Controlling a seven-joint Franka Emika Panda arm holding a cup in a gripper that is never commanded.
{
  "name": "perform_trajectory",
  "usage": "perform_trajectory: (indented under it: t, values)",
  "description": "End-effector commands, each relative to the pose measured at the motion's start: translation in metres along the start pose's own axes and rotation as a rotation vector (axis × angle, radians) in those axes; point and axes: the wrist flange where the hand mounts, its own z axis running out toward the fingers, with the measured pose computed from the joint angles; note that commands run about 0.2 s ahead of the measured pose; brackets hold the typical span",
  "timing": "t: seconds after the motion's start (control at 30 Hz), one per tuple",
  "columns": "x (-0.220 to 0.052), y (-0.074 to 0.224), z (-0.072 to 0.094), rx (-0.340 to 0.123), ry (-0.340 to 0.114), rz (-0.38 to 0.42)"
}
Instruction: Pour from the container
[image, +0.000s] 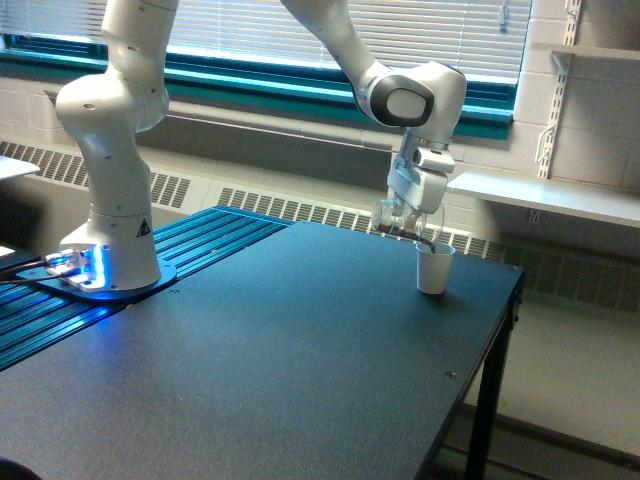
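Observation:
In the exterior view, the container (395, 220) is a small clear plastic cup with dark brown granules inside. It hangs tipped on its side, mouth toward the exterior view's right, just above and to the left of a white paper cup (434, 268). My gripper (408, 212) is shut on the container, with the white arm coming down from above. The container's lip sits close over the paper cup's rim. I cannot tell whether granules are falling.
The dark table (300, 350) carries the paper cup near its far right corner, whose edge (515, 285) drops off close by. The robot base (110, 250) stands at the left on a blue ribbed platform. A white shelf (560, 198) juts from the wall at right.

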Motion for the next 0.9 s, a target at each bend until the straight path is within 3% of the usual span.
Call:
perform_trajectory:
  t: [0.03,0.9]
  values:
    - [0.0026,-0.0022,-0.0013,-0.009,-0.003,-0.026]
    - [-0.0012,-0.005,0.0002,-0.048,-0.028,-0.077]
